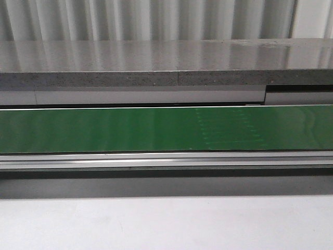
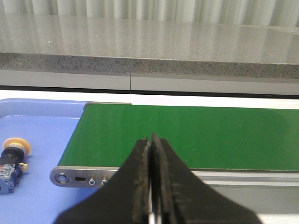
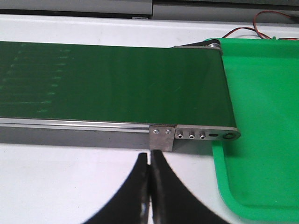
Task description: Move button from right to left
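The button (image 2: 11,160) lies on its side in the blue tray (image 2: 42,126) in the left wrist view; its yellow cap points away from the camera and its blue-grey block runs off the picture's edge. It is off to the side of the green belt's end. My left gripper (image 2: 151,140) is shut and empty, over the belt's near rail and apart from the button. My right gripper (image 3: 149,156) is shut and empty, above the white table just before the belt's rail bracket (image 3: 162,136). Neither gripper shows in the front view.
The green conveyor belt (image 1: 156,129) runs across the front view with an aluminium rail (image 1: 156,160) before it. A green tray (image 3: 261,130) sits at the belt's right end, with red and black wires (image 3: 261,21) behind it. A grey stone ledge (image 1: 156,62) runs behind the belt.
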